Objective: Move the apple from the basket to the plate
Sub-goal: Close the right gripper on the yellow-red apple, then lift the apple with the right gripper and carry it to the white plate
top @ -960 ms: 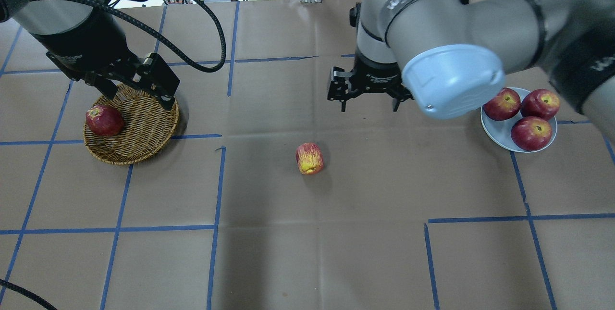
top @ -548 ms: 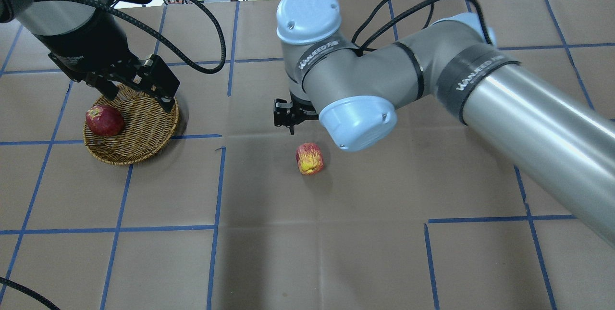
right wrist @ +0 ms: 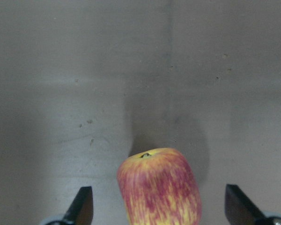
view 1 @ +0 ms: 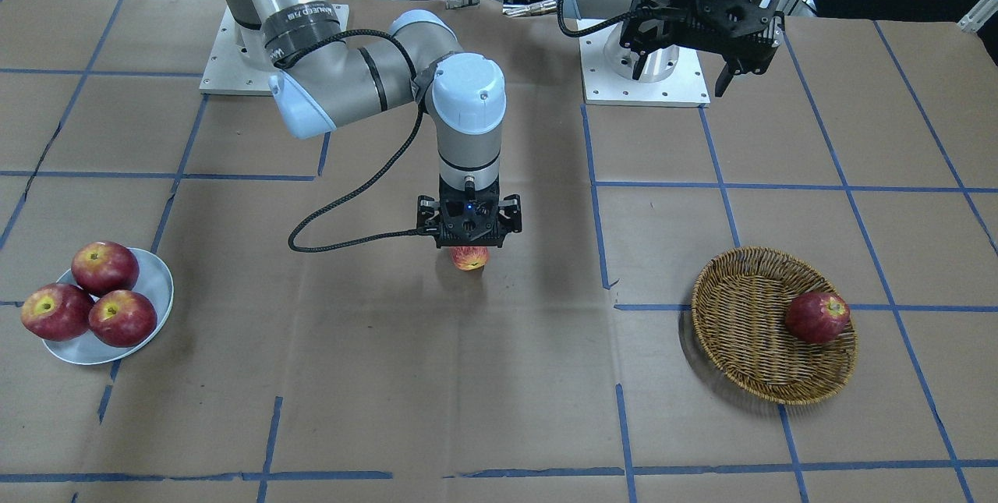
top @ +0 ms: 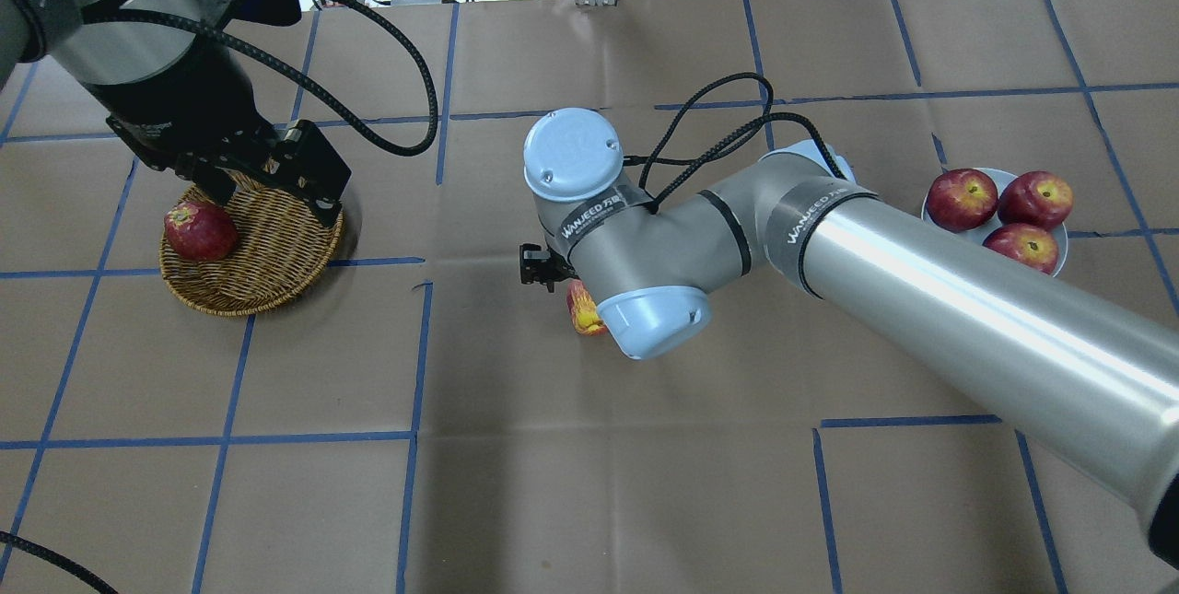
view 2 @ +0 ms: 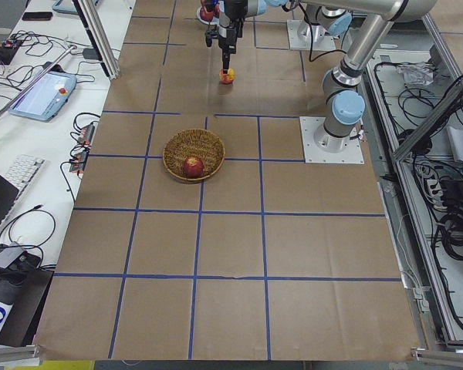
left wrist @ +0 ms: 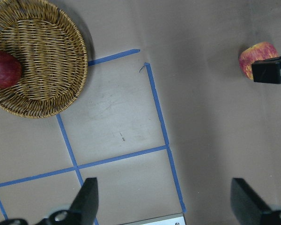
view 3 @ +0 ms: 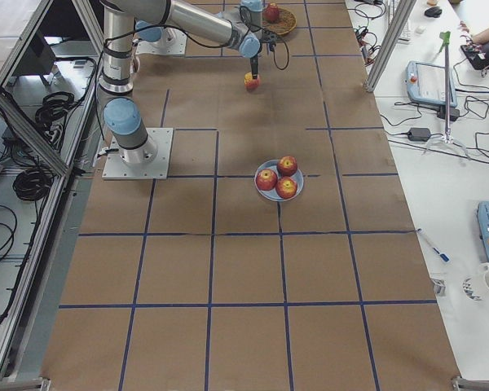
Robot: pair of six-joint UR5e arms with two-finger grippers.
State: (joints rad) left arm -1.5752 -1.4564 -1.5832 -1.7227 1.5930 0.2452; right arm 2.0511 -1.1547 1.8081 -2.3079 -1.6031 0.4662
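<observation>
The yellow-patched red apple point(top: 580, 310) lies on the brown paper table at its middle, outside the basket; it also shows in the front view point(view 1: 468, 258) and the right wrist view point(right wrist: 159, 187). My right gripper point(view 1: 468, 247) hangs straight over it, open, with a finger point(right wrist: 82, 208) wide on each side and not touching. The wicker basket point(top: 276, 253) stands at the left and holds one dark red apple point(top: 198, 230). My left gripper point(top: 267, 189) is open and empty high above the table near its own base. The white-grey plate point(view 1: 160, 281) holds three dark red apples.
The plate point(top: 1062, 249) with its apples point(top: 961, 198) is at the right, partly behind my right arm. Blue tape lines cross the paper. The right arm's cable point(view 1: 343, 214) loops beside the wrist. Both robot bases stand at the table's robot side.
My right arm has swung from near the plate to the left and come down over the yellow-patched apple. The left arm has barely moved. The apple has not moved.
</observation>
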